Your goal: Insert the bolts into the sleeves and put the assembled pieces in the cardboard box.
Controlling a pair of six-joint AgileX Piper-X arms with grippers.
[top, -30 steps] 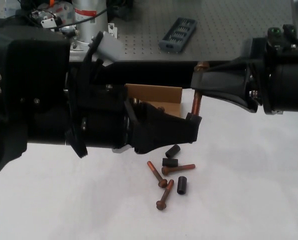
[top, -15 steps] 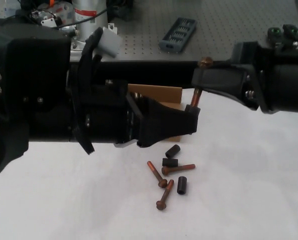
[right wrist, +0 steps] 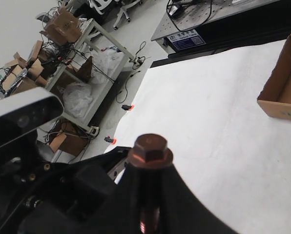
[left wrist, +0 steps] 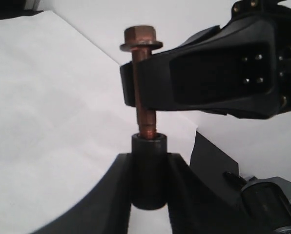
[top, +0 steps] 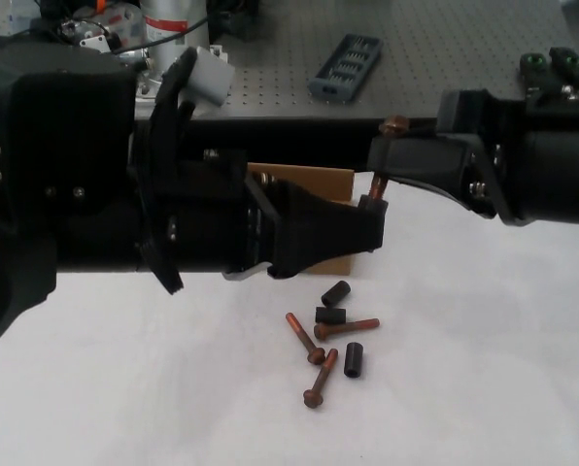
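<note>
Bolt [left wrist: 146,117], rigid and likely light, sits clamped mid-shank in right hand [left wrist: 135,87], tip at mouth of stiff sleeve [left wrist: 149,161] held by left hand [left wrist: 149,195].

Right claw [left wrist: 138,92] matte blk plastic w/ 4 tiny screws [left wrist: 243,59].

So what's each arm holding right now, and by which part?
Left tool grips a sleeve by its sides. Right tool grips a bolt by the shank, under the head; its tip sits at the sleeve's mouth.
</note>
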